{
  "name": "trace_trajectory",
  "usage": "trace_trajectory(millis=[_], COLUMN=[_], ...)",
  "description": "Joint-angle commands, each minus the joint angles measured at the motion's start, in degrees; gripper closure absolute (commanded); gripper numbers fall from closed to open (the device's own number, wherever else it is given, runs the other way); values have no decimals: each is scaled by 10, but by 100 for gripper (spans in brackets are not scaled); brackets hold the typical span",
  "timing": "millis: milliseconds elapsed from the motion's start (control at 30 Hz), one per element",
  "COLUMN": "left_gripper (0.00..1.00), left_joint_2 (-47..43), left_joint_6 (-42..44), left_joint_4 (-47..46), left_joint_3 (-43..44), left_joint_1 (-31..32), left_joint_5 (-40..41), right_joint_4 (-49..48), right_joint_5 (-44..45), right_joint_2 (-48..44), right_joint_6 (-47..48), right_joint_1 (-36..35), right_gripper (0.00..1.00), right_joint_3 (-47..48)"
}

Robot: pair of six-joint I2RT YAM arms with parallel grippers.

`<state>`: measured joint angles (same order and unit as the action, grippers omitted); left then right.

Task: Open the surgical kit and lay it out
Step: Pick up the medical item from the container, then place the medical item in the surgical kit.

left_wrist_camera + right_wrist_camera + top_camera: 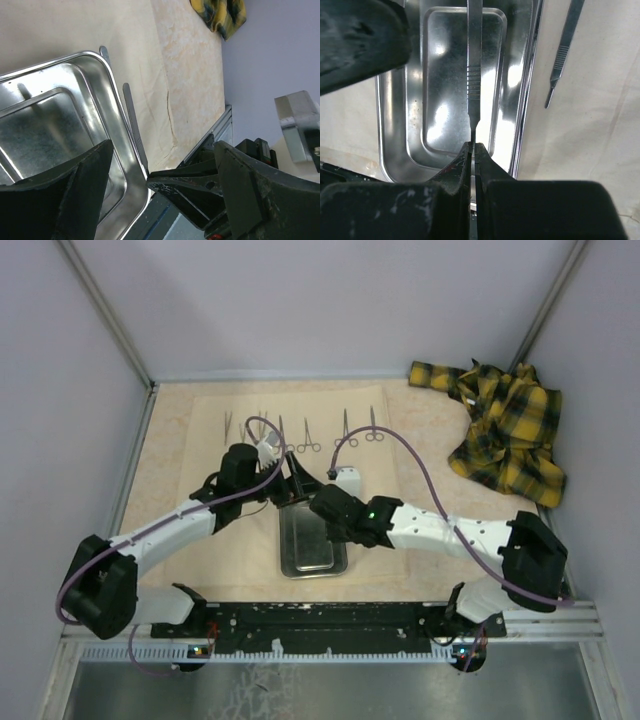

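Observation:
The beige cloth wrap lies spread flat, with several thin metal instruments in a row along its far part. The steel tray sits on the near part. My right gripper is shut on the tip of a flat ribbed metal handle, which sticks out over the tray. My left gripper is open, its fingers straddling the tray's corner and the right gripper's tip, where that handle ends. Another handle lies on the cloth just right of the tray.
The yellow-and-black plaid cloth is heaped at the back right corner, off the wrap. Grey walls close in the left, back and right sides. A black rail with both arm bases runs along the near edge.

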<state>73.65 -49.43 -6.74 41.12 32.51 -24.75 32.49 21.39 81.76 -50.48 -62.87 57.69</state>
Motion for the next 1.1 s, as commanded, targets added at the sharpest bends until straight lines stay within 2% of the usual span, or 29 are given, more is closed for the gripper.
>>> trace_trajectory(millis=[0,433,533,667,833,933,1067], left_gripper=[14,38,56,72,78,79,81], left_joint_2=[25,93,99,102,103,102,99], left_joint_6=[-20,-33,-35,-35,-36,-36,-30], left_joint_4=[-59,-105,-111,-109,-109,-108,-100], left_joint_3=[-7,3,5,6,7,8,15], left_joint_1=[10,28,31,31,32,32,34], left_joint_5=[-5,0,1,3,4,5,8], right_joint_4=[-31,-49,-51,-56,-50,-41,-27], right_joint_5=[11,-2,-6,-10,-13,-12,-8], right_joint_2=[-40,-61,-61,-61,-60,-68,-87], right_joint_6=[8,20,19,16,12,8,4], right_joint_1=[-1,-9,-10,-11,-12,-10,-10], right_gripper=[100,100,100,100,100,94,75], right_joint_3=[-4,-12,-15,-20,-19,-21,-24])
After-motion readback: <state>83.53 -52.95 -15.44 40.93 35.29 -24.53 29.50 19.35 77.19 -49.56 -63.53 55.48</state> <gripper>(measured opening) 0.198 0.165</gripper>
